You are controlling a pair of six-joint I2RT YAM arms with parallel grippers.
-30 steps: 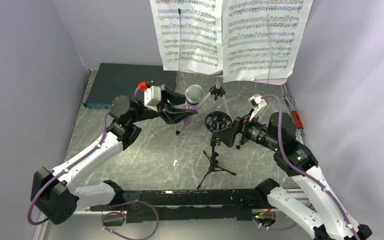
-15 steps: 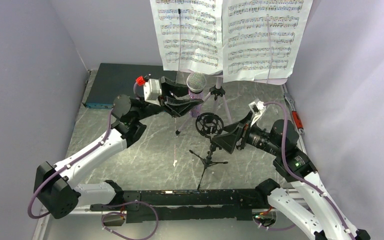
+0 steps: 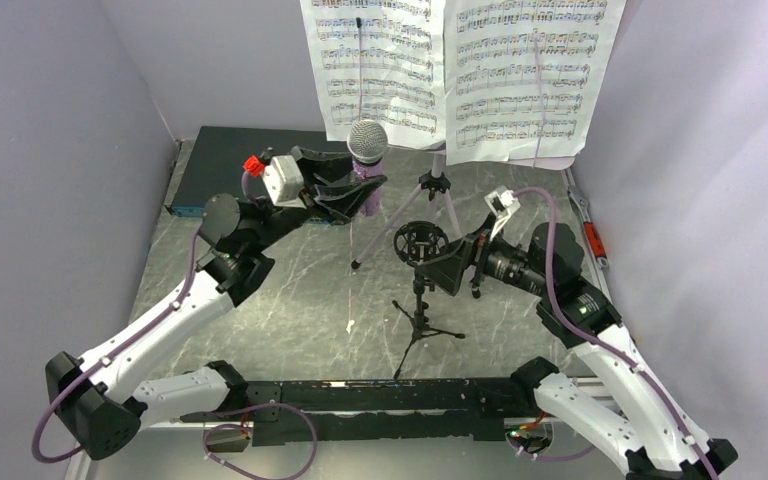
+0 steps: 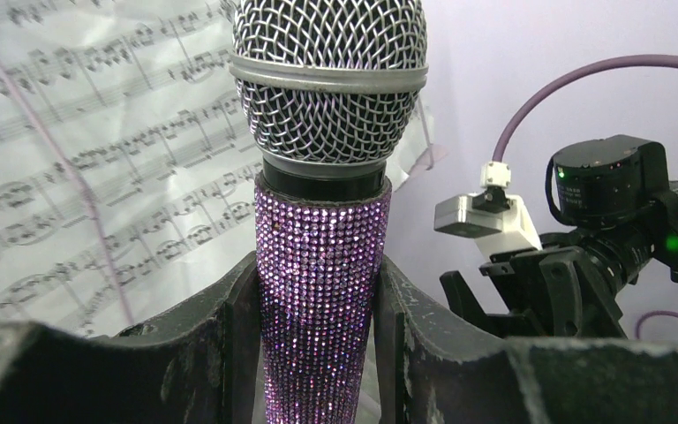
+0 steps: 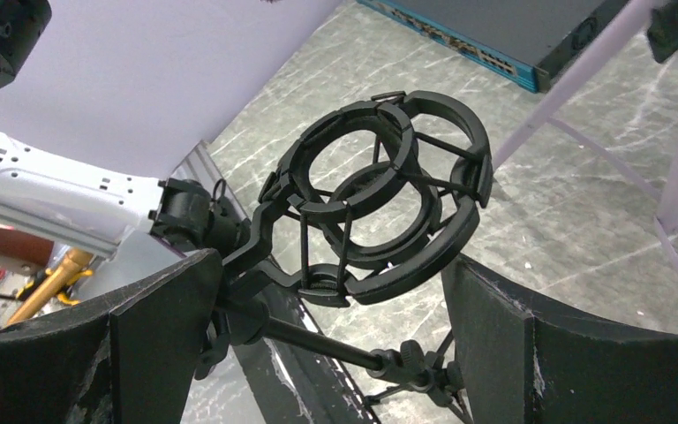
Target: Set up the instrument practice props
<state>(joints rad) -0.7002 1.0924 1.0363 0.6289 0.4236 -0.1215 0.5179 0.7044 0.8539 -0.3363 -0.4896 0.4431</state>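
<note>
Top view. Grips the mic point(image 3: 366, 170) upright in the left fingers point(image 3: 340, 205), above the worktop point(image 3: 290, 290), silver head up. Sets that grip on the purple body, below the head. Places the mic in front of the left one of the two pages point(image 3: 380, 70), just left of the music stand point(image 3: 390, 230) and near the box point(image 3: 245, 160) at the back left. Spreads the right fingers point(image 3: 453, 270) wide at the ring mount point(image 3: 421, 243) atop the mic stand point(image 3: 420, 320). Stands that mic stand on its tripod feet mid-worktop, in front of the lilac legs and apart from the mic. Hangs both pages side by side on the music stand at the back. Shows the tool point(image 3: 592, 240) along the right edge, by the wall.

Left wrist. Shows the mic point(image 4: 322, 309) pinched between both fingers point(image 4: 221, 344), one pressed to each side of the glittery body, with the mesh head clear above them. Puts the pages point(image 4: 97, 177) behind on the left and the right arm point(image 4: 609, 194) behind on the right.

Right wrist. Shows the right fingers point(image 5: 159, 327) wide apart, with the mount point(image 5: 380, 194) between and beyond them. Cannot tell whether either finger touches it. Traces the thin black stem from the mount down toward the feet. Frames the lilac legs point(image 5: 574, 97) at the upper right, the box point(image 5: 530, 35) at the top and the left arm point(image 5: 62, 212) on the left.
</note>
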